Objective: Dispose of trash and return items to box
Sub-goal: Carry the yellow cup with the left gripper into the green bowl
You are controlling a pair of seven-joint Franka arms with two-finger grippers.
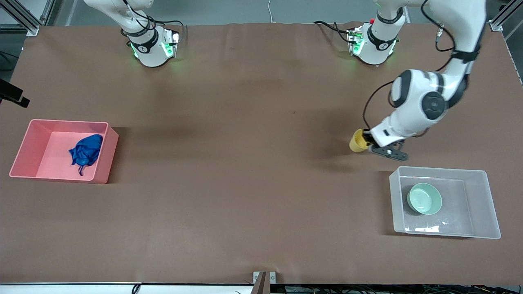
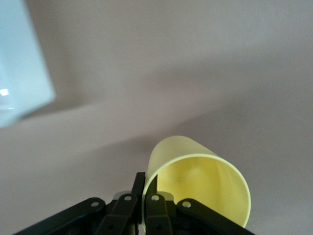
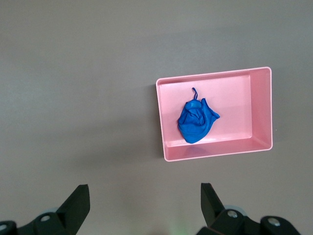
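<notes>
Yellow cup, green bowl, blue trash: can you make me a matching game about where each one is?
Things:
1. yellow cup
2. green bowl
3. blue trash

Places:
A. in the pink bin
B. in the clear box
C. held on its side by the left gripper

Pairs: 1-C, 2-B, 3-A.

The right gripper is open, high over the table.

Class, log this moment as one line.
left gripper: holds yellow cup | right gripper: open | bowl: in box | trash: in pink bin
</notes>
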